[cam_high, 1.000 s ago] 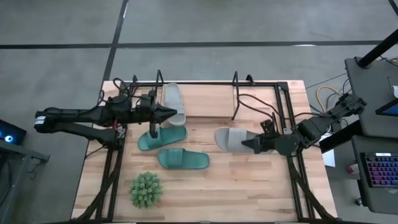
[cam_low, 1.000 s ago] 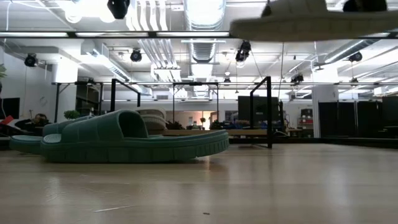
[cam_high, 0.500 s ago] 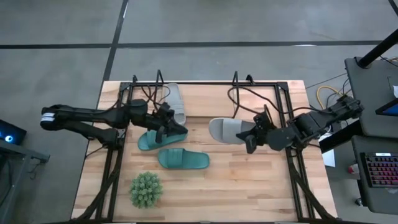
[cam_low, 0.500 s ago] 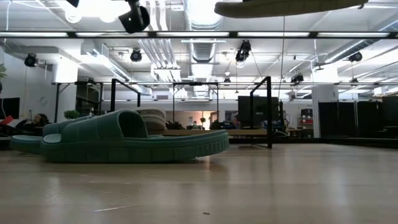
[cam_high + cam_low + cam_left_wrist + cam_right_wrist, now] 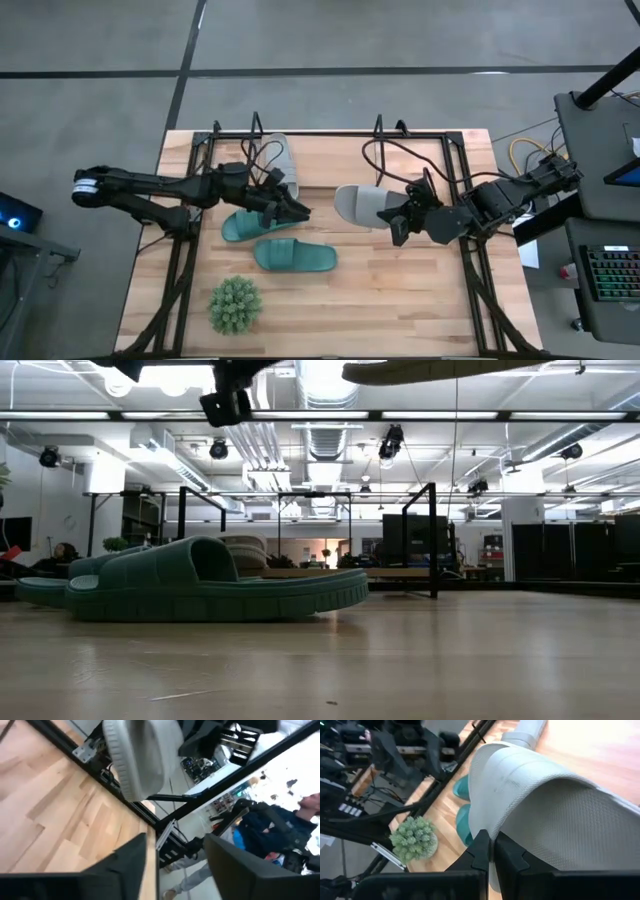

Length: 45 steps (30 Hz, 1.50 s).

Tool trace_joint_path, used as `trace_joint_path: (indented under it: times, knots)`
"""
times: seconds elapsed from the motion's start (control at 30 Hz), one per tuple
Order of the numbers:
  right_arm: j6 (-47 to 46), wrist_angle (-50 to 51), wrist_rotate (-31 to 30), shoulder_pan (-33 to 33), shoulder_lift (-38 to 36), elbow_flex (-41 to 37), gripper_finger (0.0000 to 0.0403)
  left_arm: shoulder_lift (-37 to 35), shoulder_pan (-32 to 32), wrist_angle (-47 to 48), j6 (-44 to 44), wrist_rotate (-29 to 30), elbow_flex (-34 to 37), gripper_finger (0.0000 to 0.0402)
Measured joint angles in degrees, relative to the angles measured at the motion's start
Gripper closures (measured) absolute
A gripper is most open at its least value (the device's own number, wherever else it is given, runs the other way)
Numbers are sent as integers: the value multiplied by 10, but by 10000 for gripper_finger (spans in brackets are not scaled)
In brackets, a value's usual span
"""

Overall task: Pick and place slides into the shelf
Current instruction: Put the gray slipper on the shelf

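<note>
Carrying one grey slide (image 5: 362, 205) clear of the surface (image 5: 420, 300), the right hand (image 5: 398, 222) has its fingers pinching the side of the slide's strap by its rear edge, near the middle of the surface and toward the shelf (image 5: 315, 165) along the far edge. Second grey slide (image 5: 281, 167): lying in the shelf at its left end. Two teal slides (image 5: 293, 256): flat on the surface, left of centre, one just nearer the front edge than the other (image 5: 250, 224). Left hand (image 5: 292, 210): above the farther teal slide, fingers spread, holding nothing. Handling, judged: rubber, light, bendy, textured rather than slick, not fragile; the sole droops from an end grip, so the wide strap or a mid-sole edge would hold steadier. Plant (image 5: 235, 305): near the front left corner. Surface: pale wood boards inside black frame rails. Room: open hall with ceiling ducts and lamps; a person (image 5: 280, 835) in dark clothing stands beyond the surface.
</note>
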<state>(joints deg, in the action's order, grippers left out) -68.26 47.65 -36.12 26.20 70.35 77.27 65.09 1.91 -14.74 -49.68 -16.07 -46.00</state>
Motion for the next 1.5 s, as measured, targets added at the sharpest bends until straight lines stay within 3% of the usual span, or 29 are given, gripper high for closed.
trace_joint_path:
  times: [0.1,0.23,0.63,1.5]
  knots:
    - [10,-15,0,0,0,-1,394,18,0,-57,-11,0,0,168]
    - [13,-25,-3,0,0,0,394,40,0,-99,-11,22,0,150]
    - [15,-40,-16,0,0,0,394,82,0,-146,20,122,1,148]
    - [38,-83,-14,-4,26,0,394,126,0,-199,16,169,-14,148]
